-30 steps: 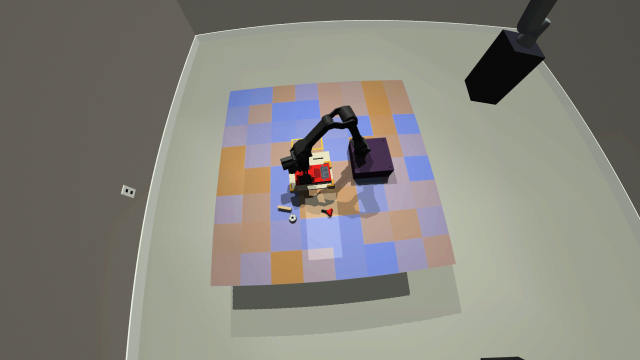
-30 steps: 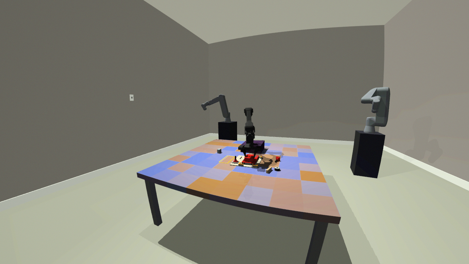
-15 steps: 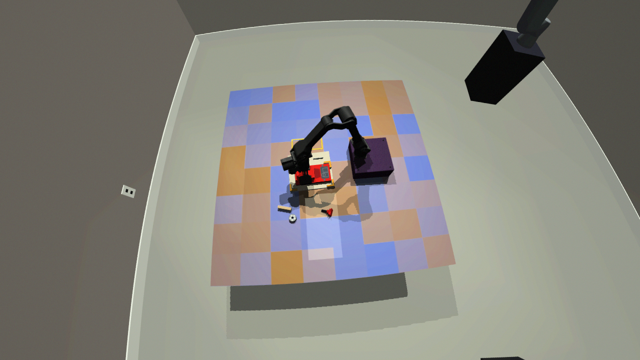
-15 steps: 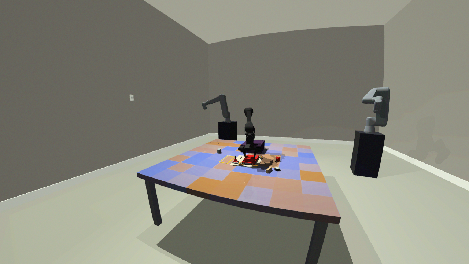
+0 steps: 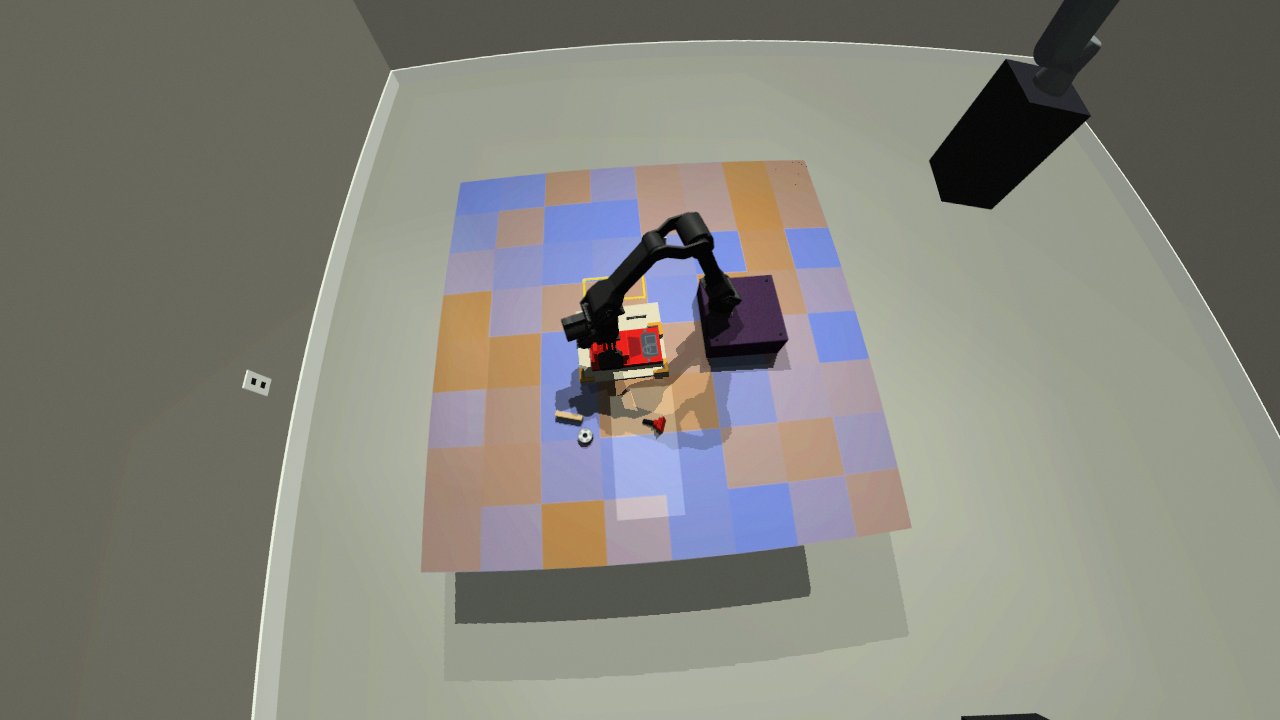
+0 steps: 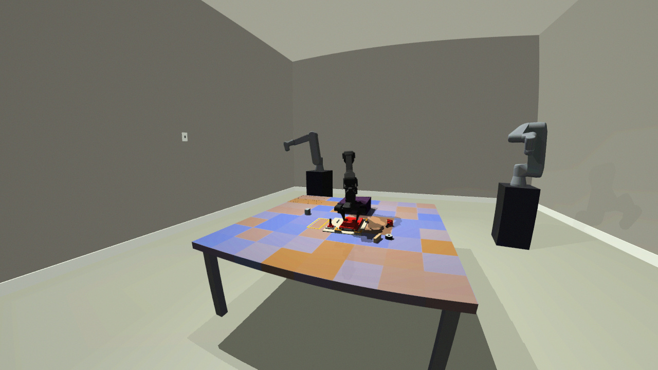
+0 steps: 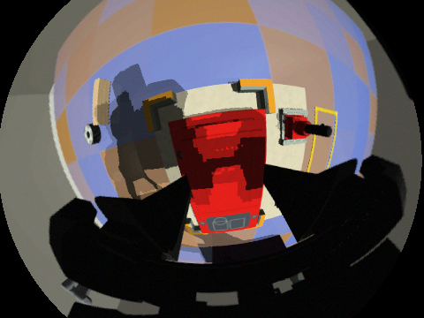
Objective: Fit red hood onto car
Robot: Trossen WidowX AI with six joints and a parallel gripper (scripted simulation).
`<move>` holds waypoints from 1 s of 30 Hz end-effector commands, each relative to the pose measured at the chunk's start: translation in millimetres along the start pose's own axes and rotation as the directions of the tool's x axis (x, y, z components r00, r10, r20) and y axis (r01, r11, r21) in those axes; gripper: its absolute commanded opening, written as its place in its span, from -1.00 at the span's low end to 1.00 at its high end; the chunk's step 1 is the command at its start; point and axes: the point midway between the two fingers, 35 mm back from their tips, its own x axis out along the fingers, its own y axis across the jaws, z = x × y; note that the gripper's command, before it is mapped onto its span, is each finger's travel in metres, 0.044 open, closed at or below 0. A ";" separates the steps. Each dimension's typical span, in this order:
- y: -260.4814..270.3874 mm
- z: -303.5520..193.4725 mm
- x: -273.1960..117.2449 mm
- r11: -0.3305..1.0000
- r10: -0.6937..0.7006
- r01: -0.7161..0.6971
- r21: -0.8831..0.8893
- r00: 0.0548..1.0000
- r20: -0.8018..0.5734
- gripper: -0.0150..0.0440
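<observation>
My gripper [image 5: 611,353] [image 6: 350,217] [image 7: 225,172] is low over the jig, with one black finger on each side of the red hood [image 7: 230,182]. It is shut on the hood. The hood is over the red car chassis [image 5: 649,344] [image 7: 227,223], whose end with a grey marked panel shows beyond the fingers. The jig [image 5: 646,312] [image 7: 212,100] is a cream board with orange corner brackets. The hood hides the engine and the pegs. I cannot tell whether the pegs are in the holes or whether the hood is fully flat.
A red piece with a black shaft [image 6: 330,225] [image 7: 295,127] stands beside the car. A wooden block [image 5: 568,417] [image 7: 102,102], a wheel [image 5: 584,437] [image 7: 92,134] and another red piece [image 5: 659,424] [image 6: 389,222] lie off the jig. A purple box [image 5: 751,313] bears the arm.
</observation>
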 end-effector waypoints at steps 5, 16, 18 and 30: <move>0.0 0.0 -0.1 1.000 0.000 0.000 0.000 1.000 0.000 1.00; 1.0 0.4 -70.3 1.000 -0.006 0.006 0.000 1.000 0.002 1.00; 0.9 0.2 -72.2 1.000 -0.006 0.006 0.000 1.000 0.002 1.00; 0.9 0.2 -72.2 1.000 -0.006 0.006 0.000 1.000 0.002 1.00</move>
